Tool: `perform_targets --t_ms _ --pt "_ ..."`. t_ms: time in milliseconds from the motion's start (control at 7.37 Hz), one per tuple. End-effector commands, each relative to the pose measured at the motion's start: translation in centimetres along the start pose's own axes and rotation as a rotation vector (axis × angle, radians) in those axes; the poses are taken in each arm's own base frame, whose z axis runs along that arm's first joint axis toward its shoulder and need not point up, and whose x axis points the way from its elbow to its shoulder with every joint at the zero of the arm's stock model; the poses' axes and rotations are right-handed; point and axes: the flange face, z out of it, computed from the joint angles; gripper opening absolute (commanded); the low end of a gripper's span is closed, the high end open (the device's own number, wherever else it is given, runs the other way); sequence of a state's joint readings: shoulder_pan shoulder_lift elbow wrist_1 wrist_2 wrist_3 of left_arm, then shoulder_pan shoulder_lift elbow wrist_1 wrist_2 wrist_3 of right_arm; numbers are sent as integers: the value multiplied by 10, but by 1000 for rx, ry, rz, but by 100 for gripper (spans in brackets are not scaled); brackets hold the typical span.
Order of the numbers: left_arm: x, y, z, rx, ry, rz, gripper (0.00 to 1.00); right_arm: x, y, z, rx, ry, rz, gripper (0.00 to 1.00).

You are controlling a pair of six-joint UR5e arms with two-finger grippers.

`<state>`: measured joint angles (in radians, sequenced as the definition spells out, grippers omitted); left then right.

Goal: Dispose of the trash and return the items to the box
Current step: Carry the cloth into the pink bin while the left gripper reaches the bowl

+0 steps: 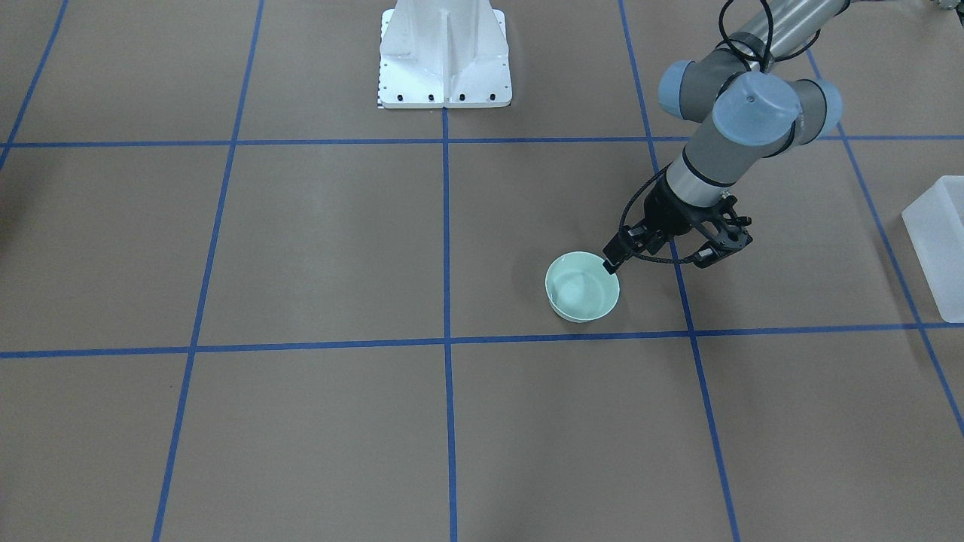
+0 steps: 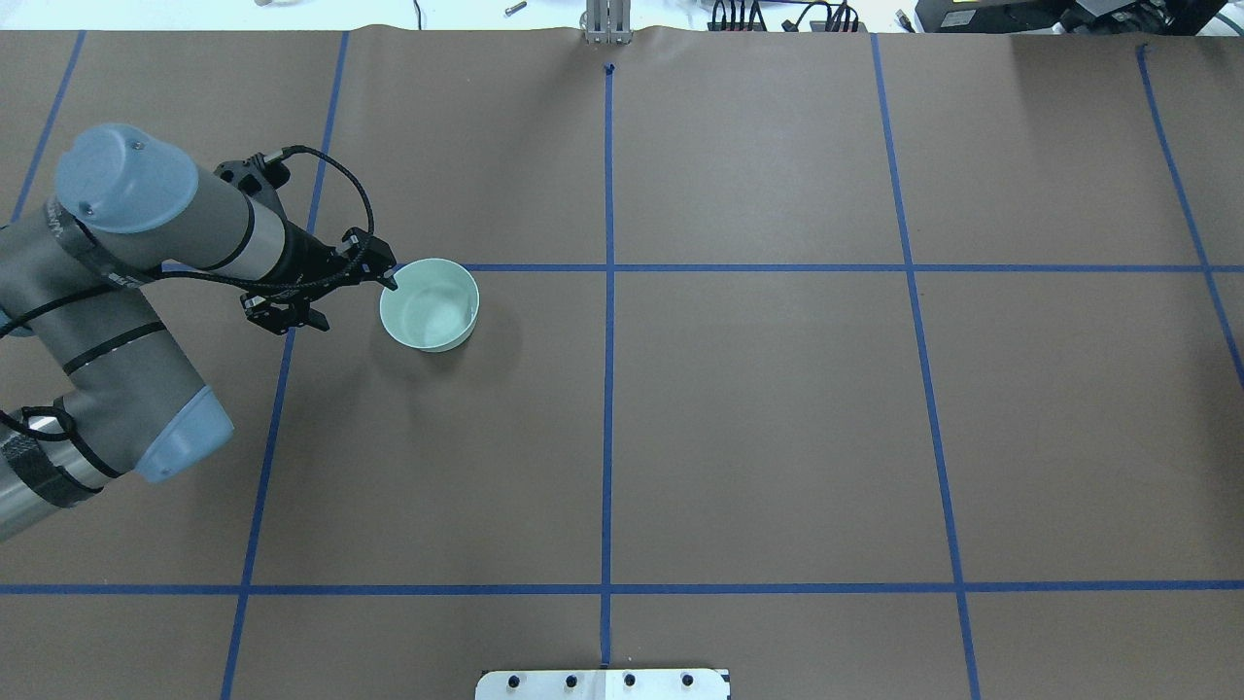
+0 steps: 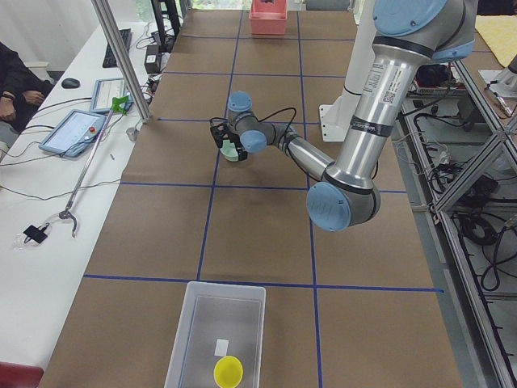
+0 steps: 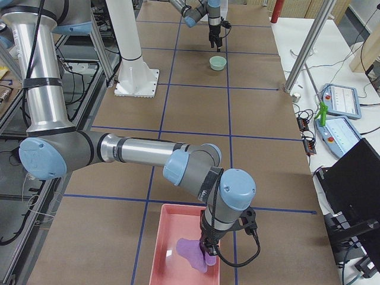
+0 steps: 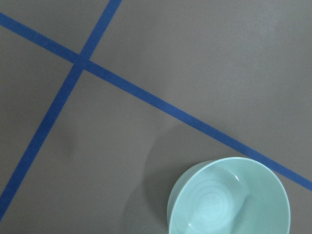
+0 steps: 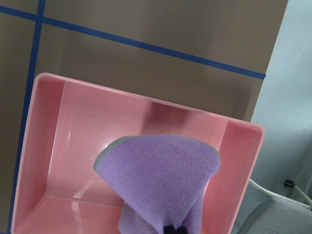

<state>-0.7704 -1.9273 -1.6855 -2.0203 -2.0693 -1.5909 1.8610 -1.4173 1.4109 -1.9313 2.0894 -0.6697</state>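
Note:
The mint-green bowl [image 1: 581, 290] stands upright and empty on the brown table, and also shows in the overhead view [image 2: 430, 306] and the left wrist view [image 5: 229, 200]. My left gripper [image 1: 611, 263] hangs just over the bowl's near rim [image 2: 387, 280]; its fingers do not show in the wrist view and it looks open. The yellow cup [image 3: 228, 371] lies inside the frosted box [image 3: 216, 339], which also shows at the table's end [image 1: 938, 241]. My right gripper [image 6: 174, 229] is shut on a purple cloth [image 6: 161, 185] over a pink bin [image 6: 48, 146].
The white pedestal base [image 1: 444, 68] stands at the robot's side of the table. The pink bin [image 4: 172, 249] sits at the table's right end, the frosted box at the left end. Blue tape lines cross the brown surface.

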Motion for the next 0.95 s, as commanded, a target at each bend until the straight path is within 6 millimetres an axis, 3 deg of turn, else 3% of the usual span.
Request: perform_targets --t_ms 0,136,271,407,678,814 --pt "-1 0 0 1 -2 -2 97 -16 -14 32 -31 -18 -42 0" --pt "-2 0 0 1 -3 -1 97 -31 -23 50 -40 -62 -65 45" --pt "-5 -1 1 1 -8 -4 97 -35 -18 62 -17 -86 -78 99" --pt "-6 -1 2 3 -11 -4 97 -39 -21 64 36 -121 -88 100" --pt "-3 -1 12 21 -20 -5 97 -56 -33 38 101 -135 -46 100" --pt "1 21 33 29 -34 23 97 -66 -36 20 132 -120 -69 100"
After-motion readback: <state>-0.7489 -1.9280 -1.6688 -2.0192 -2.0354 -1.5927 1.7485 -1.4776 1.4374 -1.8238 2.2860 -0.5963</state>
